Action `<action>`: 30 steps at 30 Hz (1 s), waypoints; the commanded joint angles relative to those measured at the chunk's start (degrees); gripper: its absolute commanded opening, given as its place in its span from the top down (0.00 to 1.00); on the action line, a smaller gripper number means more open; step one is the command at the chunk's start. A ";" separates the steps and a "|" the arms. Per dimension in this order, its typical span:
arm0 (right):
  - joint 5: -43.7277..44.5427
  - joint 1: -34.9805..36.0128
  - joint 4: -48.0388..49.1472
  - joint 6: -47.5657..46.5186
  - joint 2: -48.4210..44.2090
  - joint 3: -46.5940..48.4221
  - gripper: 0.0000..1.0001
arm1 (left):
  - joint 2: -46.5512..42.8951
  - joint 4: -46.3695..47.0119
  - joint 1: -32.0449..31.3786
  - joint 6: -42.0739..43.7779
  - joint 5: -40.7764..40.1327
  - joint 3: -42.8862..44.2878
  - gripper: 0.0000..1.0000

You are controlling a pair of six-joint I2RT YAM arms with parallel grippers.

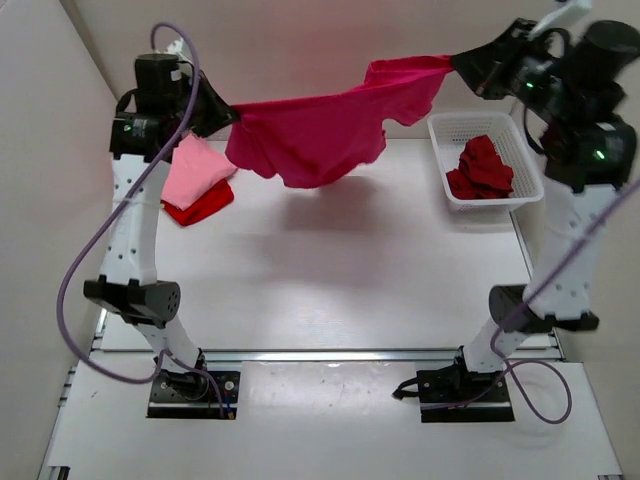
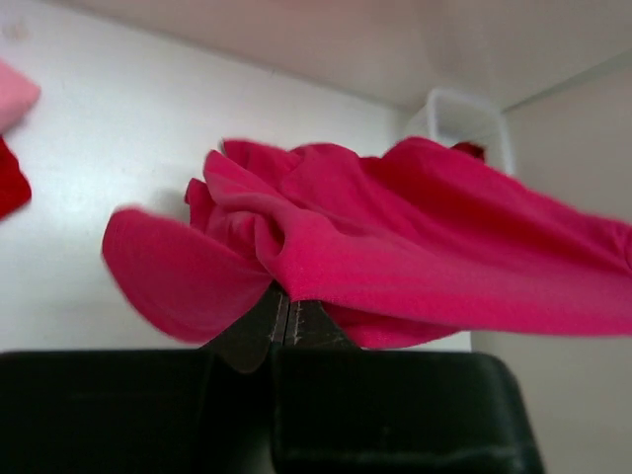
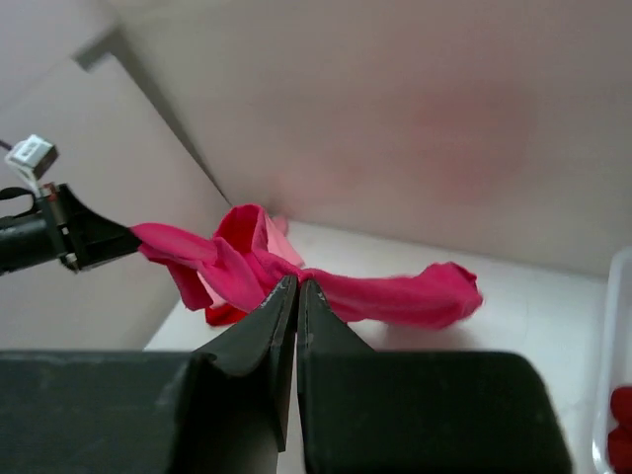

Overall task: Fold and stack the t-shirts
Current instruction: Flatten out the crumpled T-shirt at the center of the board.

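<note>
A magenta t-shirt (image 1: 320, 130) hangs stretched in the air above the back of the table, held at both ends. My left gripper (image 1: 228, 115) is shut on its left end; in the left wrist view the cloth (image 2: 395, 247) bunches over the shut gripper (image 2: 283, 301). My right gripper (image 1: 458, 62) is shut on its right end, and the right wrist view shows the shirt (image 3: 395, 294) running away from the closed gripper (image 3: 297, 283). A folded light pink t-shirt (image 1: 195, 172) lies on a bright red one (image 1: 205, 207) at the back left. A dark red t-shirt (image 1: 484, 168) lies crumpled in the basket.
The white lattice basket (image 1: 440, 135) stands at the back right of the white table (image 1: 330, 270). Beige walls close in the back and the left side. Purple cables loop beside both arms.
</note>
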 commanded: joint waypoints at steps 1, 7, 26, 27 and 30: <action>-0.52 0.02 3.94 -1.08 -7.10 0.33 1.00 | -6.17 0.12 0.93 -0.62 -3.31 5.21 0.99; 3.86 3.10 3.42 -1.96 -11.94 0.77 1.00 | -9.08 -1.29 -0.21 -0.01 -6.90 6.97 0.99; -3.06 -2.08 5.96 1.81 27.40 6.56 1.00 | 16.91 -3.40 1.02 1.57 -16.23 8.97 0.99; -2.20 -2.17 6.32 1.47 29.35 7.70 0.99 | 20.76 -2.96 1.46 0.79 -15.70 11.44 0.95; -3.16 -2.70 9.56 3.13 33.49 8.67 1.00 | 26.58 -1.21 3.57 -0.53 -14.03 17.94 0.80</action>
